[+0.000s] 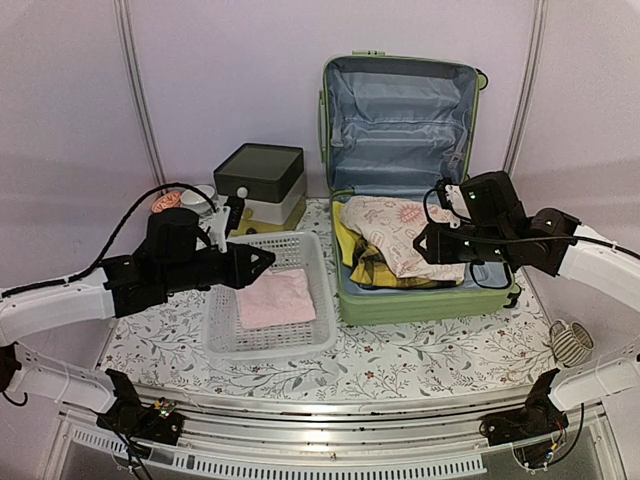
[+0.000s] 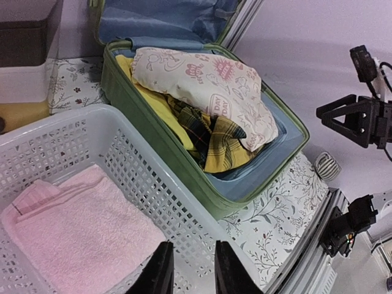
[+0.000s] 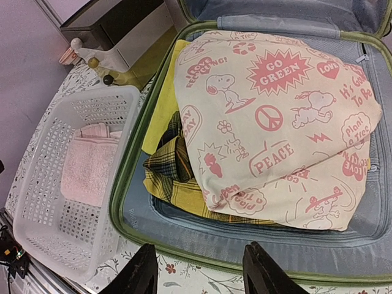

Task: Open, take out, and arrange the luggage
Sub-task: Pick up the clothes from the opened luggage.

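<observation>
Hovering empty: my right end effector, half-open, over luggage at 3 o'clock; my left end effector, narrowly parted, over basket.

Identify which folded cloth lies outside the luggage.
The pink towel, in the white mesh basket; the printed cream cloth and yellow plaid shirt sit inside the luggage.
</observation>
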Robot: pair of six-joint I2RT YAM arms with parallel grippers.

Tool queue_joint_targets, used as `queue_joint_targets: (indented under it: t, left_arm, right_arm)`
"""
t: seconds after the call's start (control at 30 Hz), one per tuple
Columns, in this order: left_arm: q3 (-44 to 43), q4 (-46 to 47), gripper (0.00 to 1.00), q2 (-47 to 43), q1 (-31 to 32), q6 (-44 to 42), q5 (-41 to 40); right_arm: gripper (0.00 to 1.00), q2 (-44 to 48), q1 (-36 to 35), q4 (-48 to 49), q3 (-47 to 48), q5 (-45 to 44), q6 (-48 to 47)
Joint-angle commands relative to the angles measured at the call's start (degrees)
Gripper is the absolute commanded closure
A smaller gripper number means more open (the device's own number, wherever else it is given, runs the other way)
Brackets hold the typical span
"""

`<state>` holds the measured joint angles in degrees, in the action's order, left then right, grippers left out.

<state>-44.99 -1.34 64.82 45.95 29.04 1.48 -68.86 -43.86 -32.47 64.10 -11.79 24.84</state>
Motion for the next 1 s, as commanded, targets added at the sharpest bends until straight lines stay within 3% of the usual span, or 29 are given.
queue_joint_targets:
  t: [0.0,0.13,0.23,0.33,0.43,0.5,0.97]
  left_arm:
    - [1.2,3.2,0.74,-2.2,-0.6,-2.0,1.3]
    - [1.5,3.3,0.73,-3.4,-0.6,-3.1,3.5]
    - [1.7,3.2,0.73,-4.1,-0.6,-4.0,5.4]
    - [1.6,2.1,0.72,-4.8,-0.5,-4.9,5.5]
    - [2.4,2.1,0.71,-5.4,-0.6,-5.2,5.3]
    - [2.4,1.6,0.71,-5.6,-0.6,-4.7,6.3]
    - [6.6,0.8,0.67,-13.1,-0.5,1.0,8.1]
  right_arm:
    - [0.51,1.5,0.2,-1.5,-1.1,0.1,2.5]
    - [0.48,3.0,0.2,-2.0,-2.4,1.2,4.6]
    - [0.34,3.7,0.3,-2.2,-3.2,1.9,6.2]
    - [0.31,3.7,0.1,-2.1,-3.5,2.7,6.9]
    - [0.17,3.4,0.3,-1.9,-4.2,3.3,7.1]
    - [0.01,3.1,0.2,-2.2,-4.3,3.9,7.6]
    - [0.01,3.9,0.2,-3.9,-3.4,5.9,11.3]
